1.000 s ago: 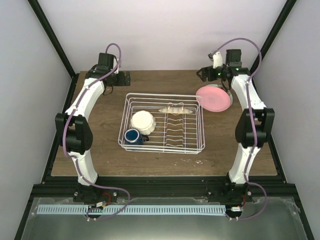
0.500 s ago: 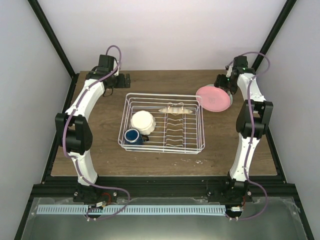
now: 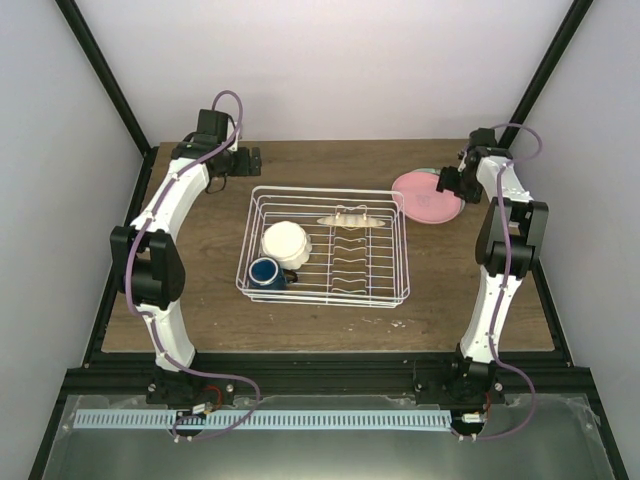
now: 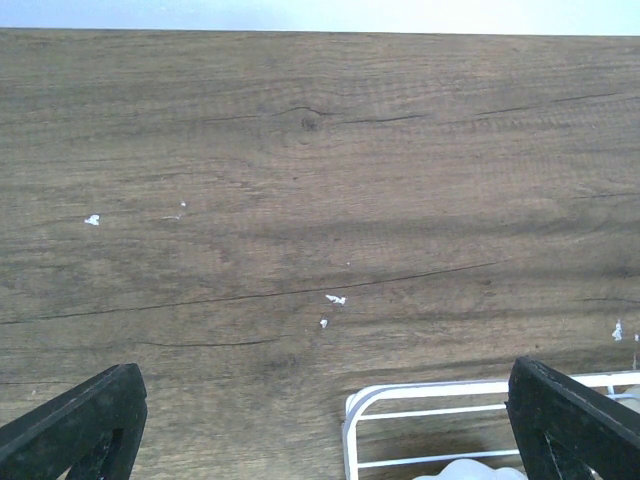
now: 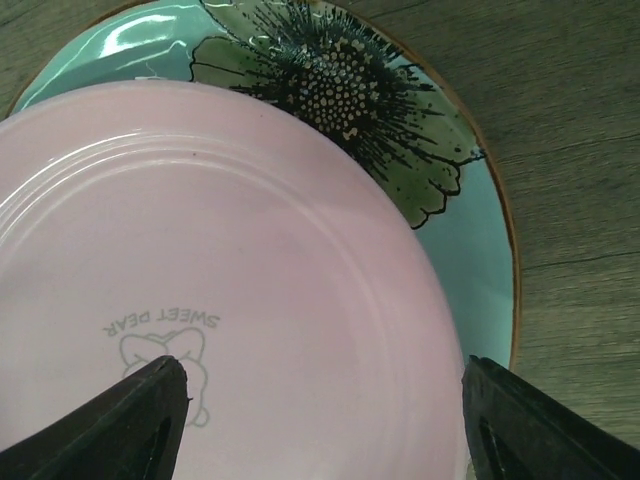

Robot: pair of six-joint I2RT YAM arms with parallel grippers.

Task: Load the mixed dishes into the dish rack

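The white wire dish rack (image 3: 390, 250) sits mid-table. In it are the cream-white bowl (image 3: 285, 243), the dark blue mug (image 3: 266, 272) and a yellowish plate (image 3: 350, 220) standing on edge in the back slots. The pink plate (image 3: 422, 197) lies right of the rack on the pale green flower plate (image 5: 340, 80). My right gripper (image 3: 447, 182) is open and empty, low over the pink plate (image 5: 230, 280), its fingers (image 5: 135, 420) spread wide above it. My left gripper (image 3: 248, 158) is open and empty over bare table behind the rack's back left corner (image 4: 400, 400).
The wooden table (image 3: 200, 300) is framed by black rails. Small white specks (image 4: 335, 299) lie on the wood near the rack's corner. A white wall stands behind the table.
My right arm has swung right and lowered, turning its gripper down over the pink plate's right side. The left arm and the dishes in the rack have not moved.
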